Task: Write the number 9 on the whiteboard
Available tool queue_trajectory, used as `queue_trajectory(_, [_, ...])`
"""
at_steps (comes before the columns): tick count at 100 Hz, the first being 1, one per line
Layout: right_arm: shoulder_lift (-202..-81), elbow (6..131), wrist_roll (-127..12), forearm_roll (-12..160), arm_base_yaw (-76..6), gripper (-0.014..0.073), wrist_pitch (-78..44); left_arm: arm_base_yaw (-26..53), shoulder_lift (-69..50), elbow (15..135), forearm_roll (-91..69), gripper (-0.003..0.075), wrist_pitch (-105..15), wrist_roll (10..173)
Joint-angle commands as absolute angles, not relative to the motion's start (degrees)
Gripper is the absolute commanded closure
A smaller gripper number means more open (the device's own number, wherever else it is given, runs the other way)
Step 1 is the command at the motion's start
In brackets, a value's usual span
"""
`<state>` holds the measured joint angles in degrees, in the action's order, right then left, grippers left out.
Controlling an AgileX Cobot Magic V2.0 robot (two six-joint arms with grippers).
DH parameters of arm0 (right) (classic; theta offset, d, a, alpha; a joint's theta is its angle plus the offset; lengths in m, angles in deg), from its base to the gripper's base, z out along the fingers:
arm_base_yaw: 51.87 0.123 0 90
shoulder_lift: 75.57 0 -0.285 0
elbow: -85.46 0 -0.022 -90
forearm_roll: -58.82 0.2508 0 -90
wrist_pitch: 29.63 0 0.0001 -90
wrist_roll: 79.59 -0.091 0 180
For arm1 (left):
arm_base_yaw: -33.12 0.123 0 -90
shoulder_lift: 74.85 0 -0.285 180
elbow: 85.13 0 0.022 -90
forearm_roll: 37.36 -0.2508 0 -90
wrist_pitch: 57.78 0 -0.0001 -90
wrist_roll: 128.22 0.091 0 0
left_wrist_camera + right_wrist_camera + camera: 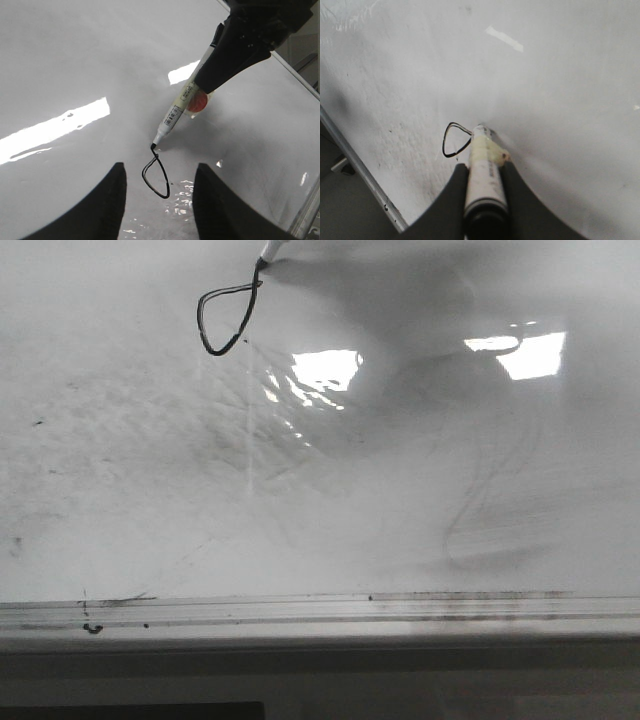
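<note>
Only number 9 (226,318) loop — on whiteboard (420,520)

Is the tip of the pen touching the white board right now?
Touching. In the left wrist view the marker tip sits right on the whiteboard, at the top of the black loop, with no gap showing. The right gripper grips the marker.

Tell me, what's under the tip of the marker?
Under the marker tip is the whiteboard, where the black loop closes. The exact touching spot is too small to see.
</note>
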<state>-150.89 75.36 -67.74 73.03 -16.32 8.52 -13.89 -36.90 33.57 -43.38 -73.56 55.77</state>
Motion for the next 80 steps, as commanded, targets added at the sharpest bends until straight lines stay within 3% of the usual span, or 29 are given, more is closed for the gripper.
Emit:
queue_trajectory(1, [-149.76,76.52,-68.53,73.09,-16.85,0.0645,9.38,-13.88,-36.87,35.30,-42.56,0.0428,-77.84,55.48])
queue_trajectory(40, [-149.90,71.13,-69.23,75.83,-12.99,0.0645,12.65,-14.52,-33.83,35.30,-47.79,0.0428,-76.07,55.37])
queue_trajectory(80, [-150.02,73.07,-72.19,76.45,-1.49,0.0645,11.30,-20.80,-15.79,35.40,-50.34,0.0424,-84.90,55.25])
